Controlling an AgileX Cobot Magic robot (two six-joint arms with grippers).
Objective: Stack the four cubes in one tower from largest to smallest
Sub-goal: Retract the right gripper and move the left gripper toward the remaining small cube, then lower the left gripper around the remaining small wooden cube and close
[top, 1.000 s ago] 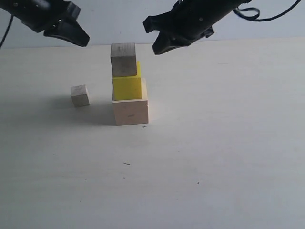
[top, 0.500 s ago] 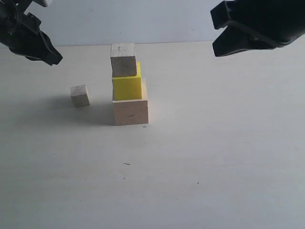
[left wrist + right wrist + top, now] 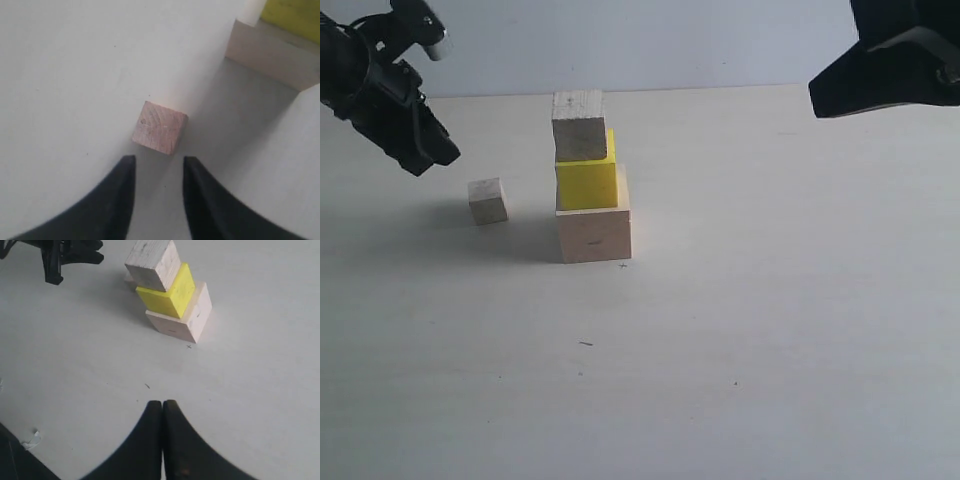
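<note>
Three cubes stand stacked: a large pale wood cube [image 3: 593, 232] at the bottom, a yellow cube [image 3: 587, 182] on it, and a small pale wood cube [image 3: 579, 125] on top. Another small pale wood cube [image 3: 488, 200] lies alone on the table left of the stack. My left gripper [image 3: 432, 150] hovers up and to the left of it, open; in the left wrist view the loose cube [image 3: 160, 127] lies just past the empty left gripper [image 3: 159, 161]. Far off at the upper right, my right gripper [image 3: 820, 98] is shut on nothing, fingertips pressed together [image 3: 162, 404].
The pale table [image 3: 740, 330] carries only a few tiny dark specks. In the right wrist view the stack [image 3: 170, 295] shows with the left arm [image 3: 60, 260] beyond it. A pale wall [image 3: 650, 40] closes the back.
The left gripper has come down toward the loose small cube and its jaws have parted. The right arm has drawn away to the right, staying shut. The cubes have not moved.
</note>
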